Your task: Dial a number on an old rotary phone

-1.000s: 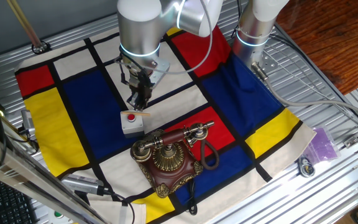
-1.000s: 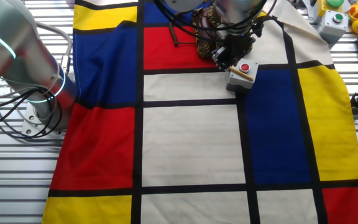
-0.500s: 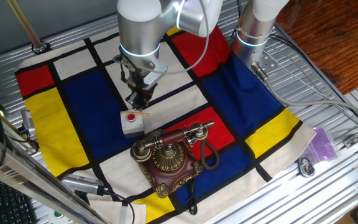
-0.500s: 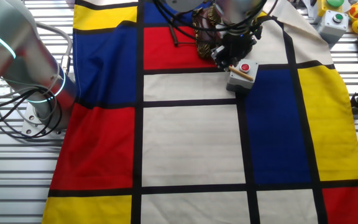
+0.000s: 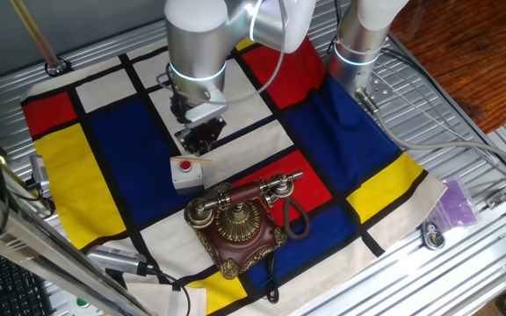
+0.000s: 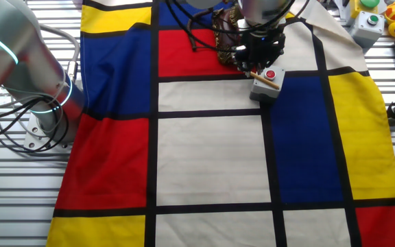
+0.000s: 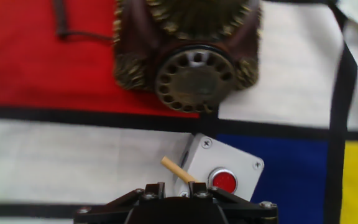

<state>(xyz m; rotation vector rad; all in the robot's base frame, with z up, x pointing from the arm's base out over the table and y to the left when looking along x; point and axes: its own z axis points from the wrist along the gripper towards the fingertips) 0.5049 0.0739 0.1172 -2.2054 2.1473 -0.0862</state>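
The old rotary phone (image 5: 235,226) stands on the checked cloth near the front edge, its handset resting on the cradle. In the hand view its brass dial (image 7: 194,78) lies ahead at the top centre. In the other fixed view the phone (image 6: 225,38) is partly hidden behind the arm. My gripper (image 5: 200,145) hangs just behind a small grey box with a red button (image 5: 185,173), well short of the phone. It is nearly shut and holds nothing; a thin wooden stick (image 7: 178,169) lies on the grey box (image 7: 229,163). The gripper (image 7: 176,188) fills the bottom edge of the hand view.
A second arm's base (image 5: 358,44) stands at the back right and also shows in the other fixed view (image 6: 43,103). The phone's black cord (image 5: 295,219) loops to its right. A purple bag (image 5: 458,204) and more button boxes (image 6: 369,17) lie off the cloth.
The hand has turned at the wrist. The phone and the grey box have not moved.
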